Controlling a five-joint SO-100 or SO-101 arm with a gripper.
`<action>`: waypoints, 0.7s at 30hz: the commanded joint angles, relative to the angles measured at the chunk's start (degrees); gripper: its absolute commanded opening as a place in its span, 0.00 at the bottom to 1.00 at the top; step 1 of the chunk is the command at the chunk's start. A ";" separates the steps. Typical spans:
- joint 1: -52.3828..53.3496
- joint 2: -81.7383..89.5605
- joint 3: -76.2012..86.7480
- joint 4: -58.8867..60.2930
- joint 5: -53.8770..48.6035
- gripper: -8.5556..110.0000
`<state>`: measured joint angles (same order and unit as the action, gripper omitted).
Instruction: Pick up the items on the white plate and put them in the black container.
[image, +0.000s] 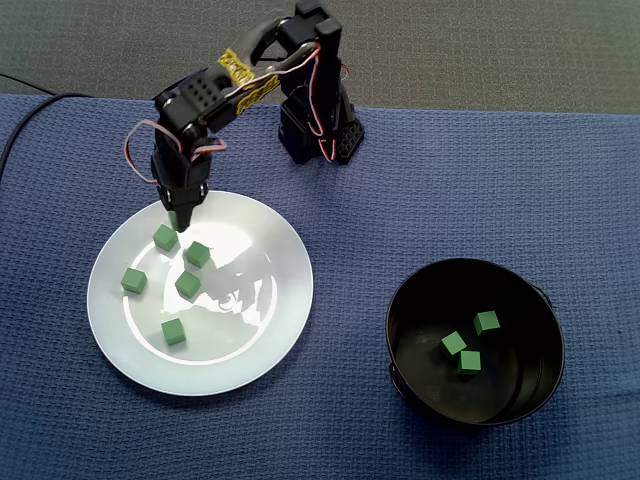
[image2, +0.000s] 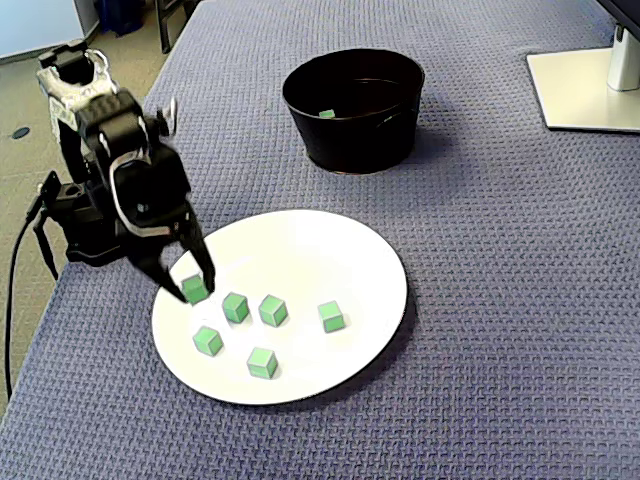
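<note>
Fixed view, my gripper at white plate rim, jaws straddling a green cube, can't tell if pinched, five other cubes mid-plate

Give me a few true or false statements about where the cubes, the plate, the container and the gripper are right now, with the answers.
1. The black container holds three green cubes. True.
2. The gripper hangs over the container. False: it is down at the white plate, straddling one cube.
3. The plate lies on a blue cloth. True.
4. The plate is bare. False: several green cubes lie on it.
</note>
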<state>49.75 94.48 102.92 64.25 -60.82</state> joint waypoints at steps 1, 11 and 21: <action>-5.71 7.56 -9.23 3.60 6.15 0.07; -35.95 13.97 -42.28 17.05 23.20 0.07; -69.35 12.39 -38.85 0.44 31.55 0.07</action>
<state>-11.16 108.28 62.58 69.87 -31.20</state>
